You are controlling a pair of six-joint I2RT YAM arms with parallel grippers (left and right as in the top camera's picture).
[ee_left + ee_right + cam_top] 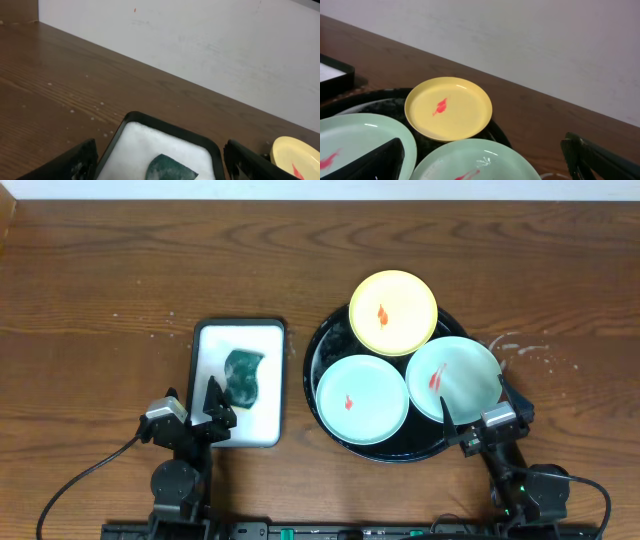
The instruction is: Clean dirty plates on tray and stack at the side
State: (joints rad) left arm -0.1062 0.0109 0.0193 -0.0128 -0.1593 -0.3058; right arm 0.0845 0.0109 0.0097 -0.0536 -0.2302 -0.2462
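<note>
Hovering nearest, left gripper (192, 400) and right gripper (480, 408): jaws wide apart, both empty. Two mint plates (361, 398) lie side by side in the black tray (327, 335), yellow plate (393, 330) beyond, red smears (381, 313) on all. Judged light, stiff, glossy, likely slippery; pinch at the raised rim

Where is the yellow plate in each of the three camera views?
Overhead: yellow plate right of centre in the upper half, at the black tray's far edge.
Left wrist: plate in the bottom right corner, cut off by the frame.
Right wrist: plate in the middle, whole.
Shared landmark: the white tray lies left of the plate in all three views.
</note>
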